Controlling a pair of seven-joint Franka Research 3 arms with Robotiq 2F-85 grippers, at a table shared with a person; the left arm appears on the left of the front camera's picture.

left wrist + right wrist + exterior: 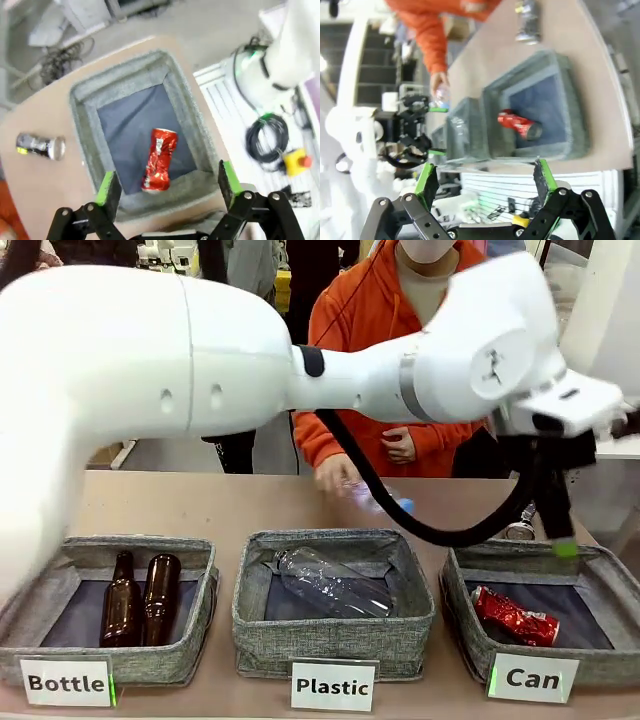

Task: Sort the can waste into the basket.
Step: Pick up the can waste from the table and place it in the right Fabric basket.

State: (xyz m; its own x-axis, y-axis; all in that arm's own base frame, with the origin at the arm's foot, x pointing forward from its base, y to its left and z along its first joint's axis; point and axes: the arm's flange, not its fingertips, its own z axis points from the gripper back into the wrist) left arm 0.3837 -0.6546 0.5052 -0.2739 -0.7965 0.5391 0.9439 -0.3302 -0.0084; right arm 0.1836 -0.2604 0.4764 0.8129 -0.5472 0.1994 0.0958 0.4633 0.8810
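Can waste, two pieces.

Item 1: crushed red can [159, 160], lying on the dark floor of the basket [82, 125] carded "Can", at the centre of the left wrist view.

Item 2: black can [41, 146], on its side on the bare table [45, 200], outside the basket. It sits at middle left of the left wrist view, with its long axis roughly left to right across the frame, slightly tilted. In the front view it is at the right, just behind the basket's far rim.

Left gripper [167, 182]: jaws wide apart, nothing between them, hovering over the basket's edge. The black can lies to its left, past the basket wall.

Right gripper [485, 182]: jaws likewise spread and empty, viewing the table from farther off. The black can is at top centre of its frame.

Judged: the left arm is the nearer to the black can.

Other stock, front view:
- Bins: three in all.
- Brown bottles [160, 590]: two, in the Bottle bin [140, 543].
- Clear plastic bottles [335, 585]: two, one in the Plastic bin [330, 537] and one at the person's hand [335, 472].
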